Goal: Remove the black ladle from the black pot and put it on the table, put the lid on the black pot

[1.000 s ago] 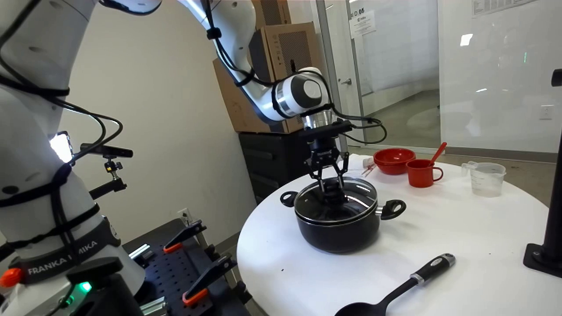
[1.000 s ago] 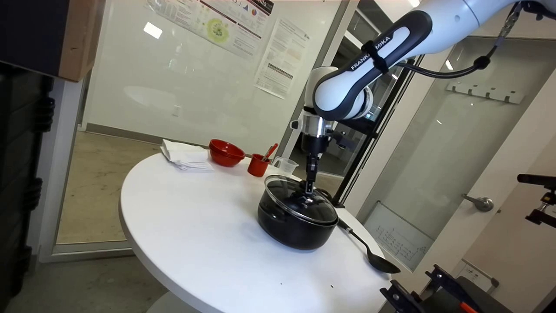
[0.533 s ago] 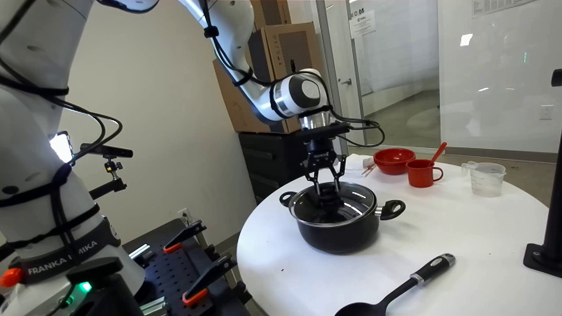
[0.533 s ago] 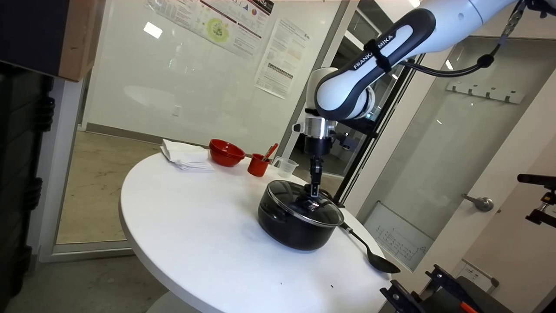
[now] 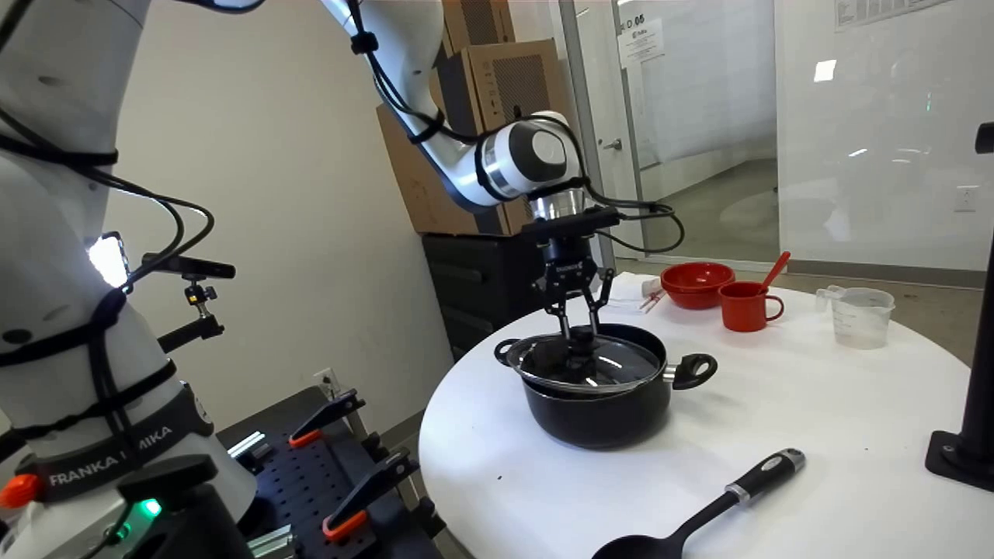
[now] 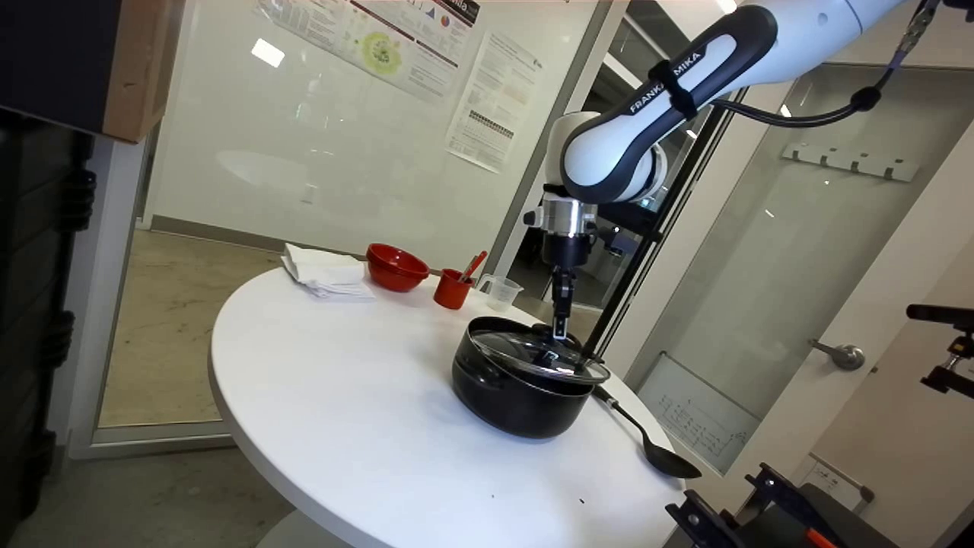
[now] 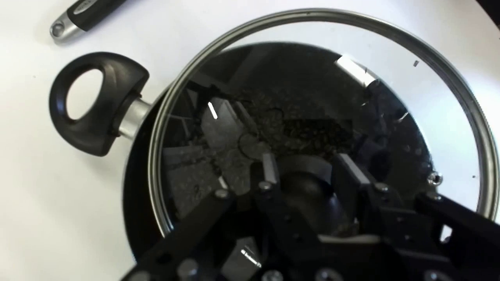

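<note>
- Glass lid [image 5: 612,366] is held by its knob [image 7: 306,191], the gripper [image 5: 581,331] narrowed around it.
- Rim [image 7: 158,128] is presumably left free for seating on the black pot [image 5: 596,420].

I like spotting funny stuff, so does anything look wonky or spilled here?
Yes, the lid looks wonky: it's off-centre over the black pot, poking past one side and leaving a gap near one handle. The gripper holds it, so it's probably just being placed. A few dark specks also dot the table.
</note>
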